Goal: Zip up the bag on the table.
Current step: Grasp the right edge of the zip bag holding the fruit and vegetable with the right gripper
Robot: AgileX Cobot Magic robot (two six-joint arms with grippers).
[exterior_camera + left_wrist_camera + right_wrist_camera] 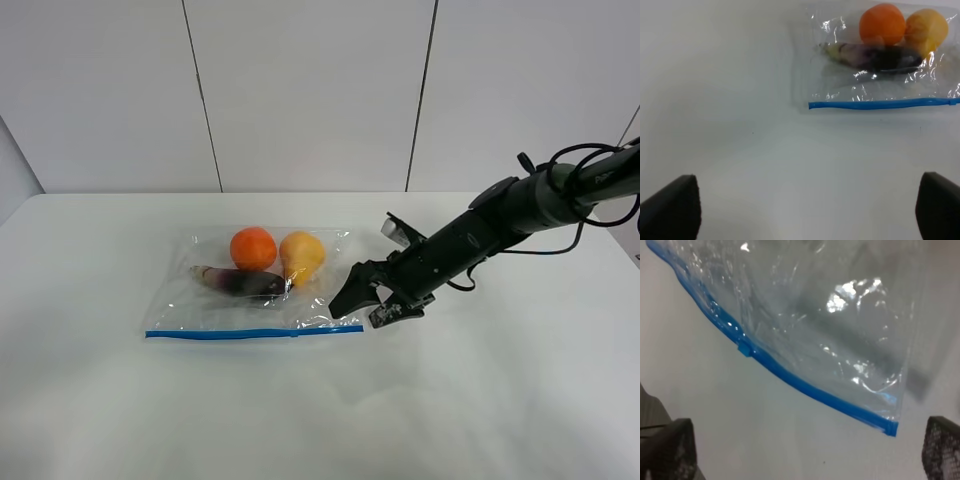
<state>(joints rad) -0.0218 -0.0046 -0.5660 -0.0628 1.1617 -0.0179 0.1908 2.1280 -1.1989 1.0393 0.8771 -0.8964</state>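
Note:
The clear bag (205,305) lies flat on the white table (300,420), its blue zip strip (255,332) along the near edge. An orange (253,248), a yellow pear (302,255) and a dark purple vegetable (240,282) show through it. My right gripper (368,305) is open and empty, just beyond the strip's right end. In the right wrist view the strip (805,387) carries a small blue slider (744,349) and my gripper (805,455) hovers short of it. My left gripper (805,215) is open and well away from the bag (880,75); it is outside the exterior high view.
The right arm (500,220) reaches in from the right edge, with cables behind it. A white panelled wall (310,90) stands behind the table's far edge. Nothing but the bag lies on the tabletop.

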